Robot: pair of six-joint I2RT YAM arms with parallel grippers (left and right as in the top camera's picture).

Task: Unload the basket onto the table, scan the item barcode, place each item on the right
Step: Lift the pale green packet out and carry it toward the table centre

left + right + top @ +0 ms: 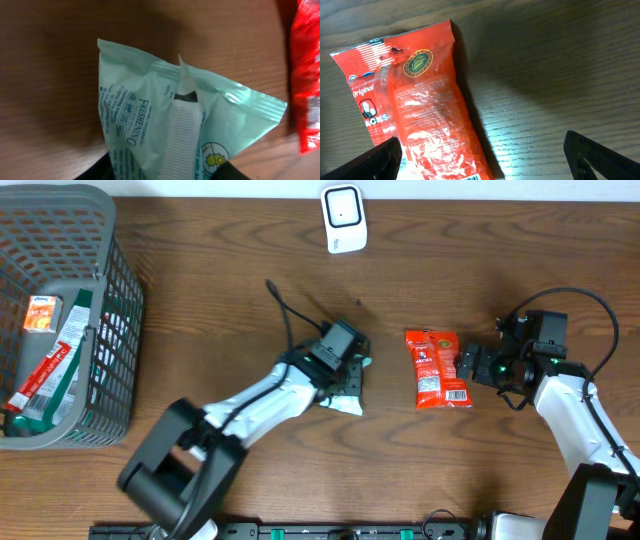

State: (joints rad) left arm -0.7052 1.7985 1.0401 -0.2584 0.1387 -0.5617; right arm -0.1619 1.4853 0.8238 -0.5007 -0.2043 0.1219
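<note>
A mint-green packet (150,115) printed "Freshening" fans out from between my left gripper's (162,170) dark fingers (97,172), which press on both its sides; it is held low over the table (345,402) in mid-table. A red snack packet (437,370) lies flat just to its right. My right gripper (468,367) hovers wide open at the red packet's (420,115) right side, one finger (382,159) over it, the other (592,155) over bare wood. A barcode strip (476,177) shows at the red packet's near edge. A white scanner (343,218) stands at the far edge.
A grey mesh basket (110,300) with several packets inside stands at the far left. A black cable (285,305) trails over the wood behind the left gripper. The red packet's edge (305,75) shows at the right of the left wrist view.
</note>
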